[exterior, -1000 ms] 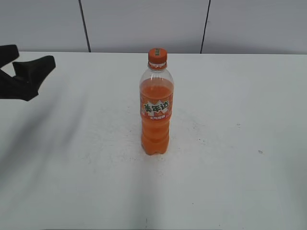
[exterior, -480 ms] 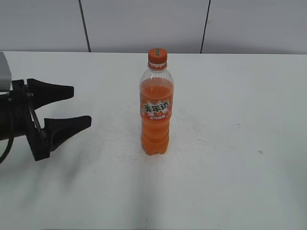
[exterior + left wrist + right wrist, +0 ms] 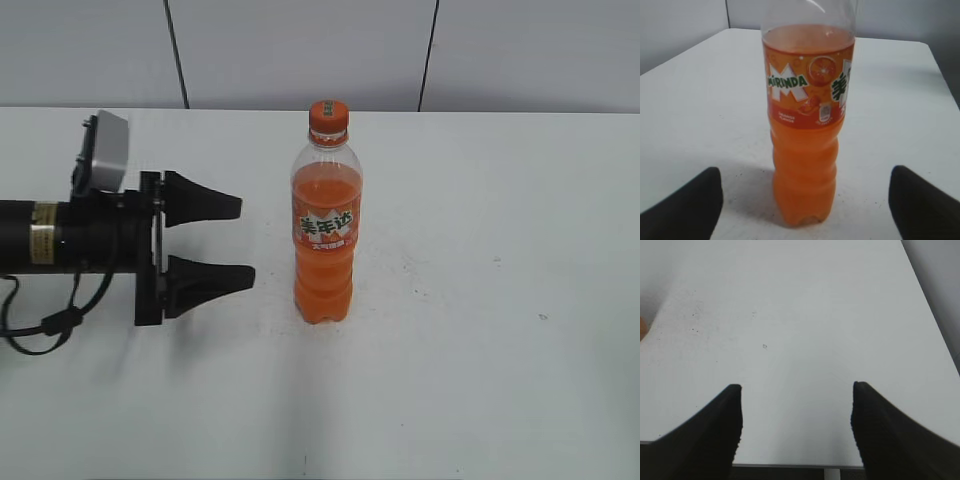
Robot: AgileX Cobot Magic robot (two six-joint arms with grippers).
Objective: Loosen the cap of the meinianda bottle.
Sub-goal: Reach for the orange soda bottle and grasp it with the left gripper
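Left tool (image 3: 245,240) advanced rightward, jaws spread, empty; meinianda bottle (image 3: 324,230) upright just beyond fingertips, untouched.

Meinianda bottle (image 3: 325,225) upright on the table, orange liquid, orange label, orange cap (image 3: 328,115) screwed on top

A white table (image 3: 480,330) — faintly speckled — stands before a pale grey panelled wall (image 3: 300,50) with dark seams.
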